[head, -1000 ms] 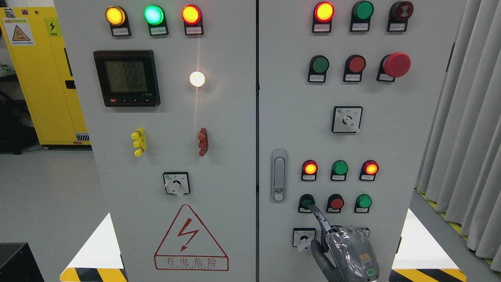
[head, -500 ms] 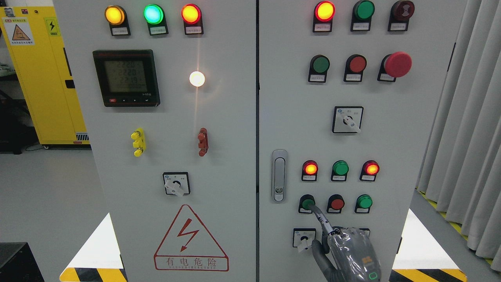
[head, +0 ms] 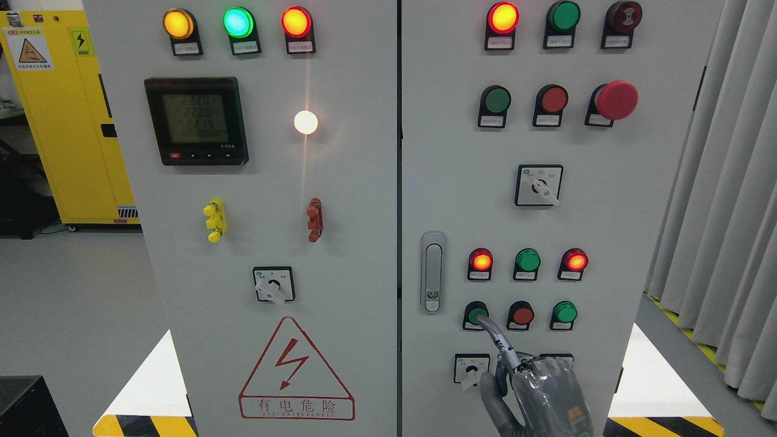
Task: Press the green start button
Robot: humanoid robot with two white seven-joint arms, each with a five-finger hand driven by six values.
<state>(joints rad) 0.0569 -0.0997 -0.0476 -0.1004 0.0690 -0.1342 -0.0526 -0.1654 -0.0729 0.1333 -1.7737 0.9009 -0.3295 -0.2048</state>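
A green push button sits at the left of the lowest button row on the right cabinet door. My right hand rises from the bottom edge in a grey glove. Its index finger is stretched up and left, and its tip touches the lower edge of that green button. The other fingers are curled into the palm and the thumb points up beside a selector switch. The hand holds nothing. My left arm does not show.
Beside the pressed button are a red button and another green one. Above them is a row of lit and unlit lamps. A door latch stands to the left. Curtains hang at the right, a yellow cabinet at the far left.
The right hand has sunk slightly toward the bottom edge and shifted a little; the index fingertip stays on the green button.
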